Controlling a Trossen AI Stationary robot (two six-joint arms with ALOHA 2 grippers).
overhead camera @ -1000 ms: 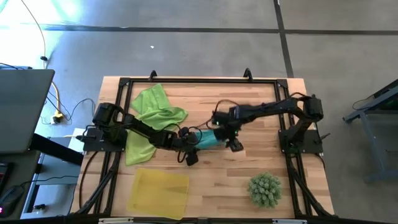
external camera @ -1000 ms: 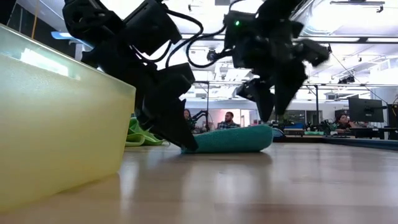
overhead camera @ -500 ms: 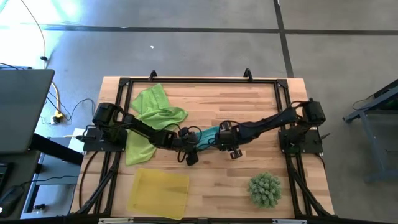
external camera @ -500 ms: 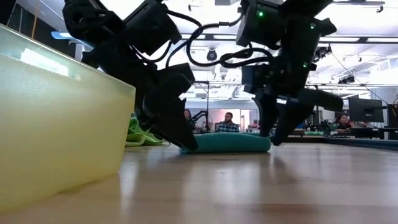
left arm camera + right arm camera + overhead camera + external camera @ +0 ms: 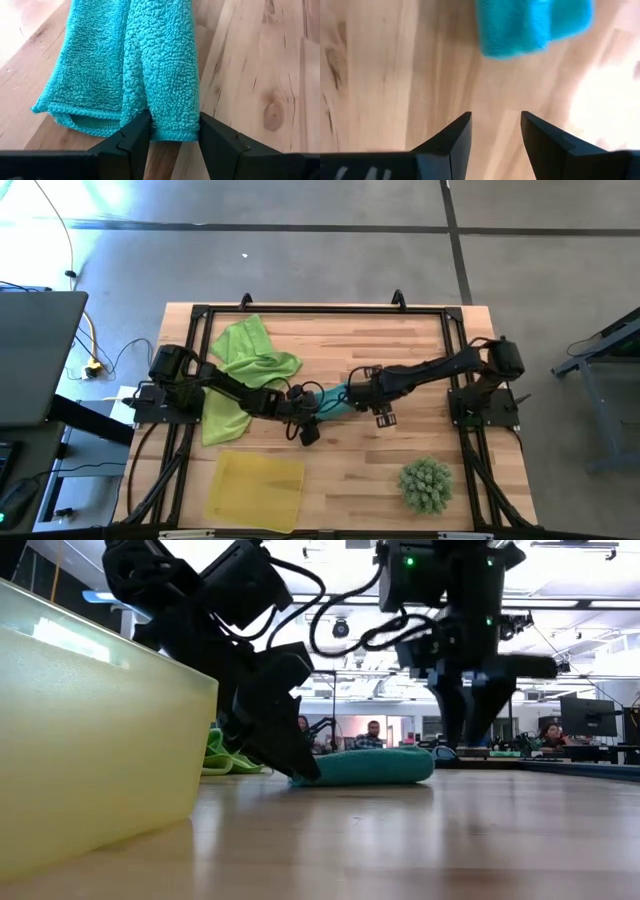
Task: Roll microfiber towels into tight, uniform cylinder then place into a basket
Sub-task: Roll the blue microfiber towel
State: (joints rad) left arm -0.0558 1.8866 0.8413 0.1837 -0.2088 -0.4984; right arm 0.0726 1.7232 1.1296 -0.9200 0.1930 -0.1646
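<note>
A teal towel [image 5: 332, 400], folded into a long thick band, lies flat on the wooden table [image 5: 420, 330] at mid-table. In the low view the teal towel [image 5: 370, 767] is a low hump. My left gripper [image 5: 306, 420] sits at its left end, shut on it. My right gripper [image 5: 385, 414] hangs open just off the towel's right end, fingers pointing down at bare wood, nothing between them [image 5: 495, 117]. The yellow basket [image 5: 255, 488] stands at the near left. My left gripper pinches the end of the towel's thicker rolled fold [image 5: 172, 131] between its two fingers [image 5: 136, 137], several layers together. The fingers slant down from the table's left and lie along the towel. A thinner flap [image 5: 75, 112] stays outside the hold; the towel rests on the table.
A lime green towel lies crumpled at the far left, partly under my left arm. A green spiky plant [image 5: 427, 485] sits at the near right. The basket's wall [image 5: 90, 740] fills the low view's left. People show in the room behind.
My right gripper has dipped toward the towel's right end, then drawn off toward the table's right edge, turning from a slant until it points straight down. The towel's right end lies a little flatter than before. My left gripper has kept its hold.
</note>
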